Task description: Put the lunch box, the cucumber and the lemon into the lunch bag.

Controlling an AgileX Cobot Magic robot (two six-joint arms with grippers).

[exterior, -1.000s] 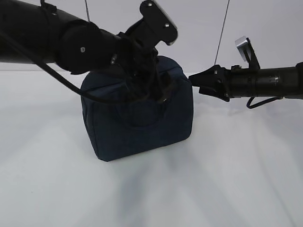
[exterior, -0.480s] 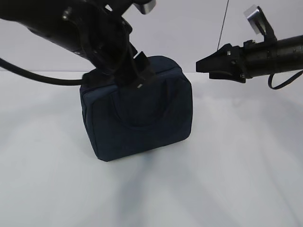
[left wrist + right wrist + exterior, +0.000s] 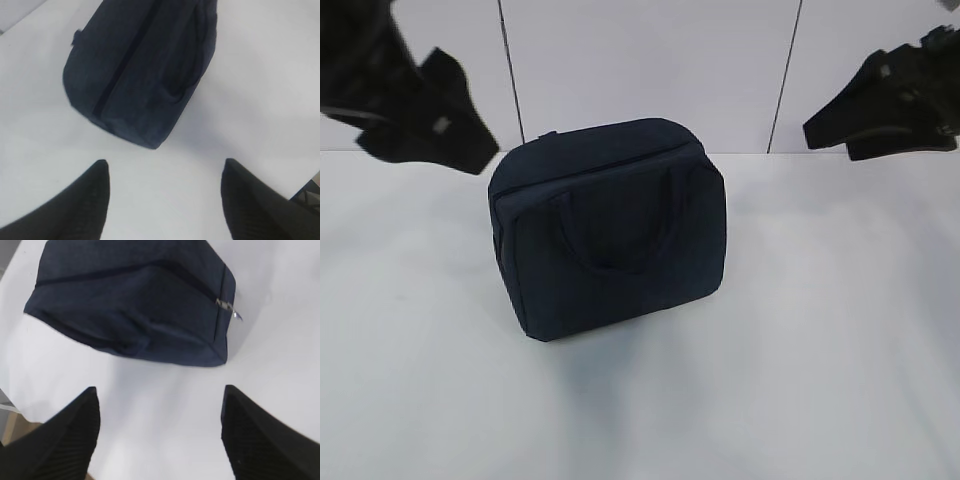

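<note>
The dark navy lunch bag (image 3: 610, 230) stands upright mid-table, its two loop handles folded against its sides. Its zipper runs shut along the top, and the metal pull (image 3: 222, 303) rests at one end. My left gripper (image 3: 470, 150) hangs in the air up and to the left of the bag, blurred. From above, the left gripper (image 3: 165, 161) is open with only bare table between its fingers. My right gripper (image 3: 830, 130) hovers up and to the right, apart from the bag. It is open and empty too (image 3: 160, 387). The lunch box, the cucumber and the lemon are out of view.
The white table (image 3: 770, 380) spreads all round the bag. A pale panelled wall (image 3: 640, 60) stands behind it. A table edge (image 3: 12, 410) shows at the lower left of the right wrist view, and another (image 3: 302, 187) at the lower right of the left wrist view.
Both arms have pulled up and away from the bag: the left one off its top towards the upper left, the right one from its right end towards the upper right. The bag has stayed put.
</note>
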